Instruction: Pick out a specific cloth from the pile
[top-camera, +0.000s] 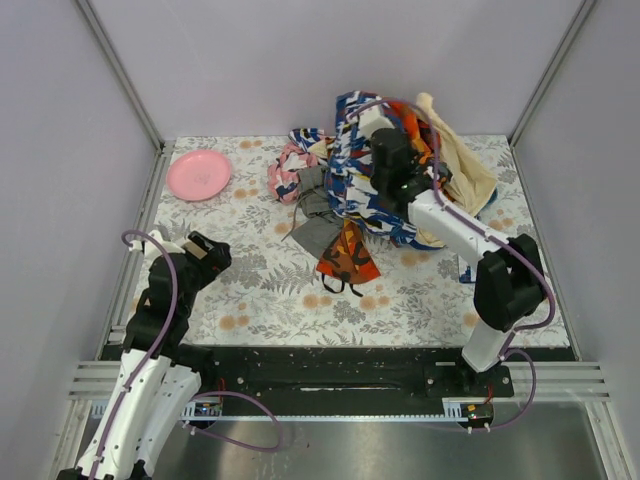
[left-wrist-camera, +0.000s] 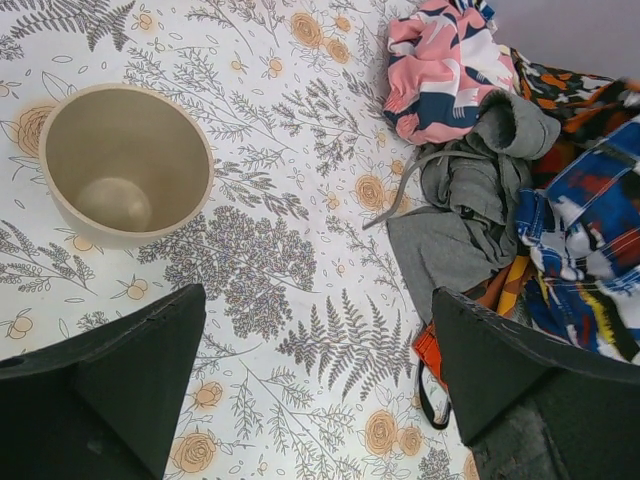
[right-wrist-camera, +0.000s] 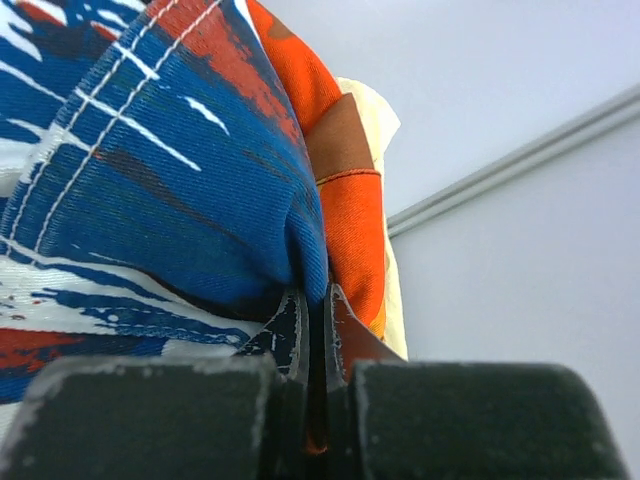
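The grey cloth (top-camera: 312, 216) lies at the left foot of the pile (top-camera: 455, 165), partly under a blue, white and red patterned cloth (top-camera: 352, 172). In the left wrist view the grey cloth (left-wrist-camera: 455, 215) is crumpled, with a drawstring trailing left. My right gripper (top-camera: 368, 118) is raised over the pile and shut on a fold of the patterned cloth (right-wrist-camera: 170, 190), with orange fabric (right-wrist-camera: 350, 230) beside its fingers (right-wrist-camera: 292, 330). My left gripper (top-camera: 205, 250) is open and empty at the front left, its jaws wide apart over bare tablecloth (left-wrist-camera: 318, 295).
A pink plate (top-camera: 198, 175) sits at the back left. A beige cup (left-wrist-camera: 125, 160) stands near my left gripper. A pink print cloth (left-wrist-camera: 440, 65) and an orange-and-black cloth (top-camera: 345, 258) lie beside the grey one. Walls enclose the table.
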